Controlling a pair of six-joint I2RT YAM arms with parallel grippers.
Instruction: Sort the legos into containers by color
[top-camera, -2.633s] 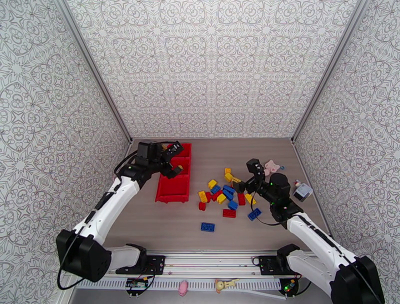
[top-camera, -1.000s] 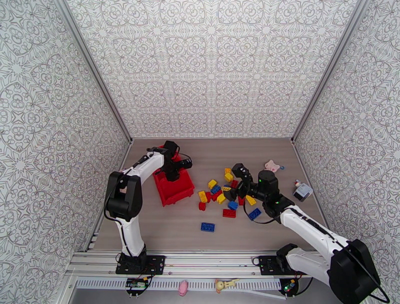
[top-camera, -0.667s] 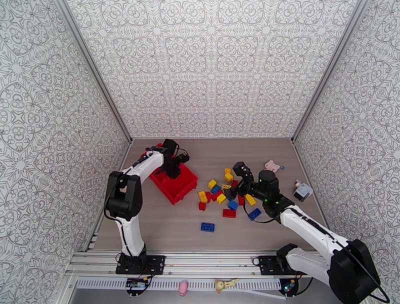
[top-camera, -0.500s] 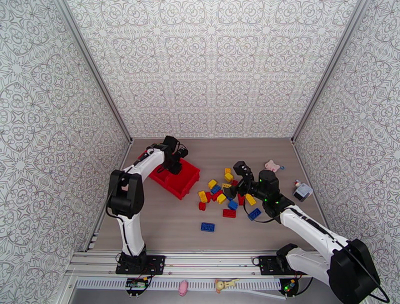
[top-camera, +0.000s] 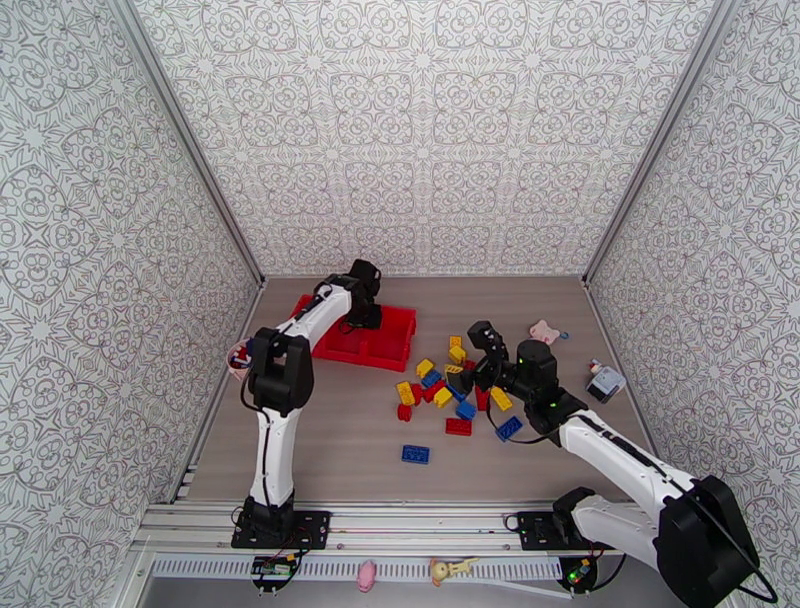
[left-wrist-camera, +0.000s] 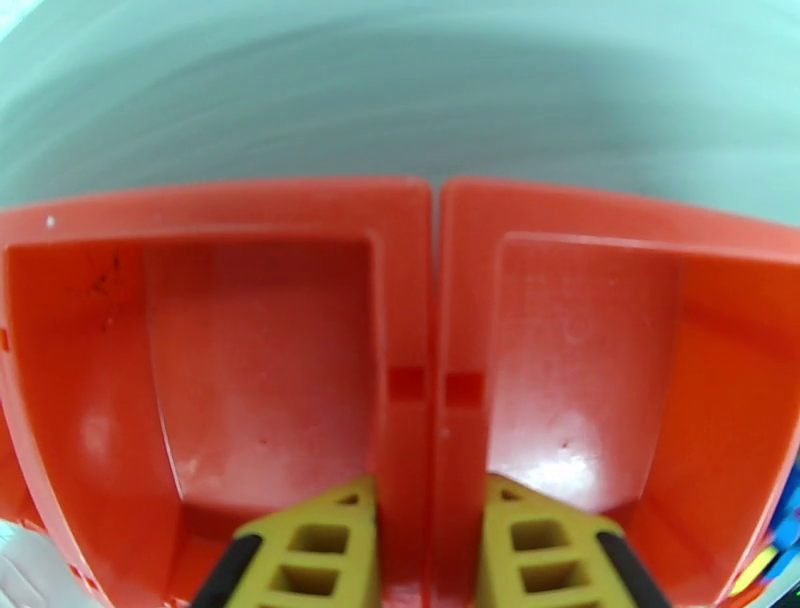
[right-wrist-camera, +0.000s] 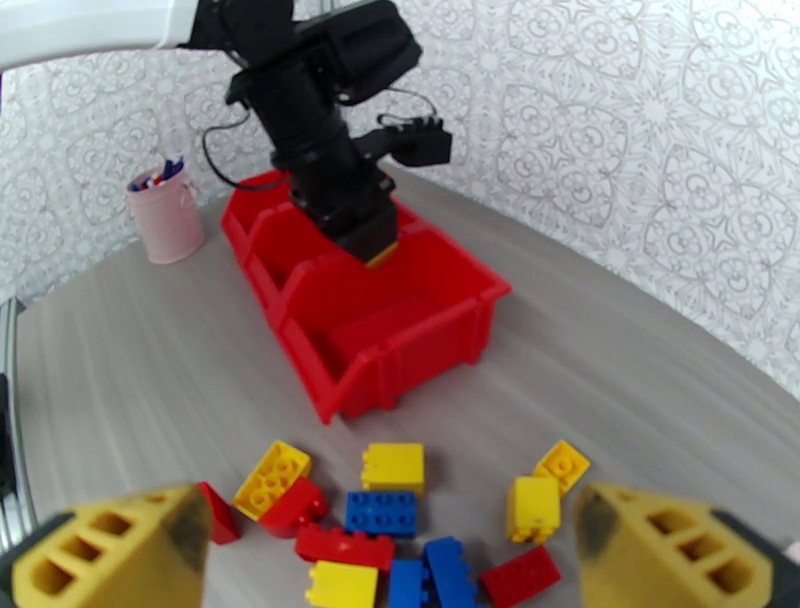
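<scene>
Dial set on the top view, 12 o'clock at the far wall.

- The containers sit on the table at the far left. The red row of three bins runs roughly from 10 to 4 o'clock.
- Your left gripper is down in that row. In its wrist view the two yellow fingers straddle the doubled wall between two neighbouring bins. There is one finger in each bin, pressed in against the wall, so they are pinching it.
- The right wrist view puts the left gripper on the wall between the middle bin and the end bin nearest the bricks. The containers rest flat on the table there.
- The legos lie loose on the table at 4 o'clock of the containers, near but apart from them. Red, blue and yellow are mixed in one scatter.
- A lone blue brick lies at 7 o'clock of the scatter, clear of the rest.
- Your right gripper hangs over the 2 o'clock side of the scatter. Its fingers are spread wide with nothing between them.
- The right wrist view looks across the legos toward the bins. You cannot tell its height above the bricks.
- A pink cup stands at 9 o'clock of the containers, by the left table edge.
- A pink plush toy lies at 2 o'clock of the scatter, well apart from the bins.
</scene>
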